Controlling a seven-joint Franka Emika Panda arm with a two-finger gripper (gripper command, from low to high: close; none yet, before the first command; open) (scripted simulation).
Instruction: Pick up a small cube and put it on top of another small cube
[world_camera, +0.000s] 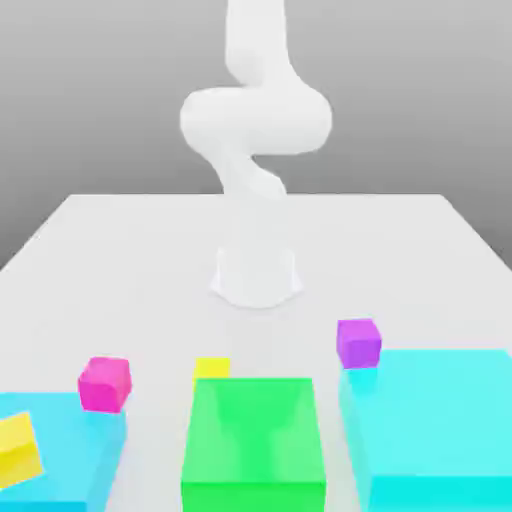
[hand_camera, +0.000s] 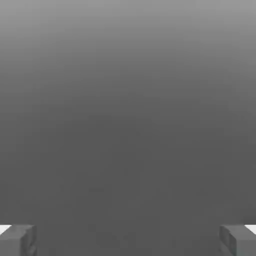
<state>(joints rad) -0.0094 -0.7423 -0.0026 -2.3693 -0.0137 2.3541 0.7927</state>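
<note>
1. Small cube (world_camera: 211, 368), bright yellow, sits flat on the desk (world_camera: 140, 260), partly hidden behind the green block (world_camera: 254, 440); only its top strip shows. Equal sides, so no long axis; its front edge runs approx. square to the exterior view.
2. Another small cube (world_camera: 104, 383), magenta, stands to the exterior view's left of the yellow one, apart from it, just beside the back corner of a cyan block (world_camera: 70, 450); turned slightly off square.
3. Second yellow cube (world_camera: 17, 450) lies tilted on that cyan block, at the exterior view's left edge.
4. Purple cube (world_camera: 358, 342) sits at the back corner of a larger cyan block (world_camera: 435, 420) on the exterior view's right.
5. Desk is plain white, w/ a flat grey backdrop behind.
6. White arm (world_camera: 255, 120) rises from its base (world_camera: 256, 275) mid-desk, well behind the cubes.
7. Jaws stand wide apart in the hand view, one fingertip (hand_camera: 17, 240) at each lower corner, nothing btw. them, touching nothing.
</note>
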